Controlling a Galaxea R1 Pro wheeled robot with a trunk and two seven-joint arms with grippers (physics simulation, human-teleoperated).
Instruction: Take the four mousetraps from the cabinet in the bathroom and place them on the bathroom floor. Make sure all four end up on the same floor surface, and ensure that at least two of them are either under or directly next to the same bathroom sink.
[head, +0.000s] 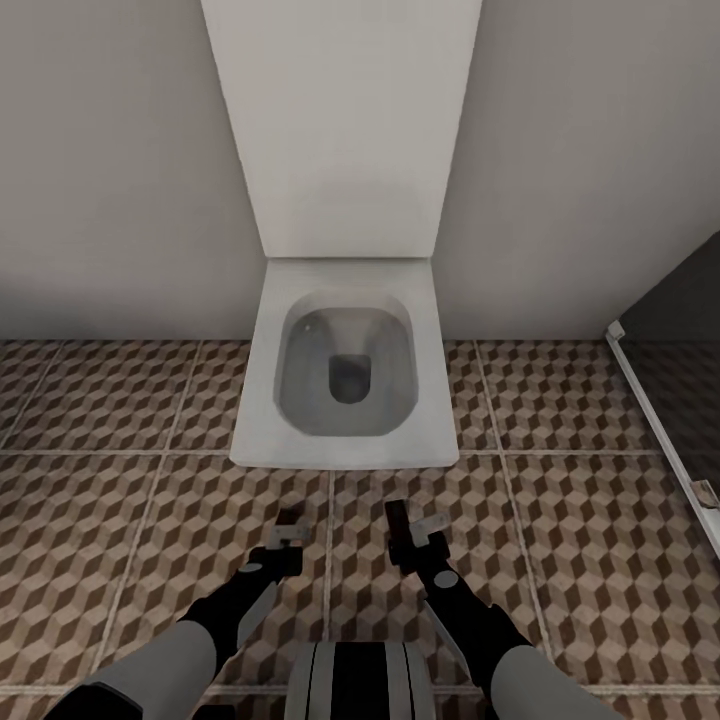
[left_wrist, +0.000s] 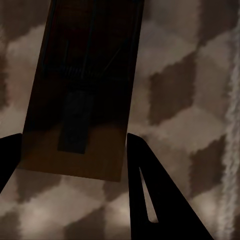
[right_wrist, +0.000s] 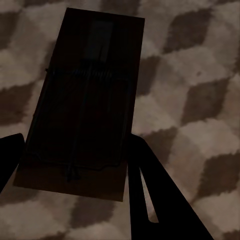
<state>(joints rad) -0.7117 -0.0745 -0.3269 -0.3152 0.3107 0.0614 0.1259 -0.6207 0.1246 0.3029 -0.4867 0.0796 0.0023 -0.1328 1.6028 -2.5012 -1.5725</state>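
Setting: a white square-edged toilet stands against a plain grey wall, with a tall flat white panel rising behind it; the bowl is a smooth rounded-rectangle hollow, grey inside.
Bathroom floor: large square tiles printed with a brown, beige and white cube pattern, split by pale grout lines.
Right edge: a dark glass-like panel with a thin white frame rail running along the floor.
Left pincer: held low over the tiles in front of the toilet, its dark fingers closed on either side of a mousetrap.
Left mousetrap: a flat rectangular brown wooden board with dark wire parts and a dark oblong plate, gripped by its long edges near one end; the rest sticks out beyond the fingertips above the patterned tile.
Right pincer: also low over the tiles, just beside the left one, its fingers clamped against the sides of a second trap.
Right mousetrap: a darker, shadowed flat board with a wire coil across it and thin wire bars along its length, held at one end, with the tiles behind it.
Robot body: black forearms with grey upper sleeves, and a rounded grey-and-black trunk between them.
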